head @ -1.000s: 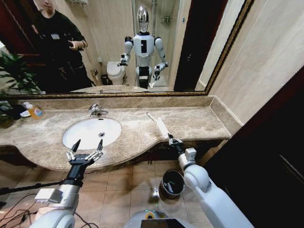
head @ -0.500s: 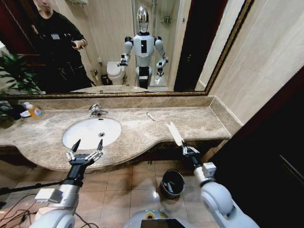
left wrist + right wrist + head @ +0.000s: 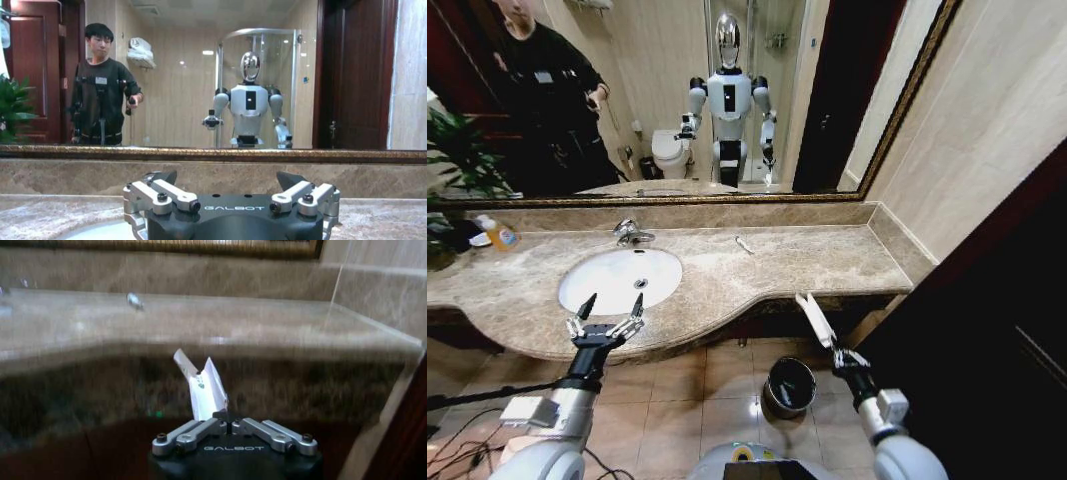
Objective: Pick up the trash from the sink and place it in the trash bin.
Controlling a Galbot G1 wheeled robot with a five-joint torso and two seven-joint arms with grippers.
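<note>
1. While clamped on a flat white sachet [image 3: 815, 318], right tool [image 3: 848, 357] beside the trash bin [image 3: 789, 387], off the counter [image 3: 827, 262].
2. Left tool [image 3: 608, 313] spread apart by the sink [image 3: 619, 277].

counter [image 3: 827, 262]: polished beige marble, glossy | sink [image 3: 607, 285]: smooth white glazed | faucet [image 3: 631, 233]: shiny chrome | bin [image 3: 789, 386]: dark glossy metal | sachet [image 3: 815, 319]: white, papery, creased | floor [image 3: 697, 410]: glossy tile
</note>
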